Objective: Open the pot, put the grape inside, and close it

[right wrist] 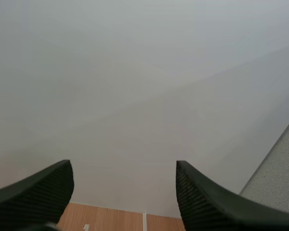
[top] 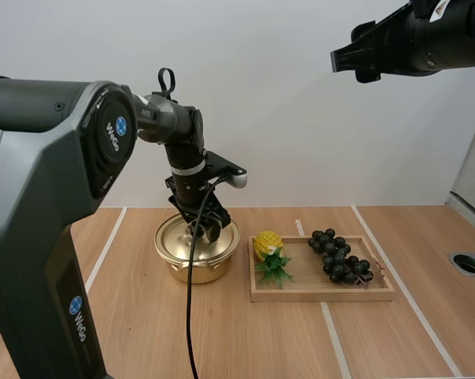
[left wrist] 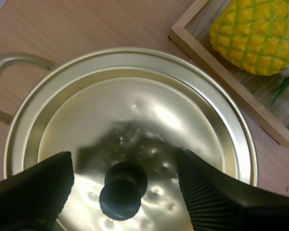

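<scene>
A gold pot [top: 196, 251] with its lid [left wrist: 130, 125] on stands on the table left of a wooden tray [top: 320, 294]. My left gripper [top: 206, 229] hangs open just over the lid, its fingers [left wrist: 211, 192] standing on either side of the black knob [left wrist: 123, 189] without touching it. A bunch of dark grapes [top: 340, 257] lies in the tray's right half. My right gripper [top: 341, 59] is raised high above the table at the right, open, with nothing between its fingers [right wrist: 207, 197].
A toy pineapple [top: 269, 251] lies in the tray's left end, close to the pot; its yellow body [left wrist: 257, 33] shows beside the tray's rim [left wrist: 221, 77]. White tape lines cross the wooden table. A round hole [top: 468, 264] sits at the far right.
</scene>
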### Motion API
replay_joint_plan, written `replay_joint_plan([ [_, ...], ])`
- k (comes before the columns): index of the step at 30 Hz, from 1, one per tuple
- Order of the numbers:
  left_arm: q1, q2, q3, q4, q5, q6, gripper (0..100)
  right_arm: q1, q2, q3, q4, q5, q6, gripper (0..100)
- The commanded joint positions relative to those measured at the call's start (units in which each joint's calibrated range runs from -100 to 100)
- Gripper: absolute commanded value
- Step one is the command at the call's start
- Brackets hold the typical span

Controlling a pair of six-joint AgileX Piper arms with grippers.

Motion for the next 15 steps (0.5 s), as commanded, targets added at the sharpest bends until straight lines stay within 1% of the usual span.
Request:
replay_joint_plan([
  [1, -0.15, 0.6, 0.1, 0.4, 0.1, -0.5, 100, -0.2, -0.3, -0.5, -0.4, 0.2, -0.3, 100],
  [13, -0.15, 0.1, -0.2, 0.5, 3.3, -1.9, 100, -0.2, -0.3, -0.5, -0.4, 0.2, -0.3, 100],
  [14, -0.15, 0.1, -0.5, 0.5, 3.7, -2.2, 97, -0.2, -0.3, -0.5, -0.4, 0.2, -0.3, 100],
  [15, -0.15, 0.1, -0.7, 0.5, 3.8, -2.3, 85, -0.2, -0.3, -0.5, -0.4, 0.2, -0.3, 100],
])
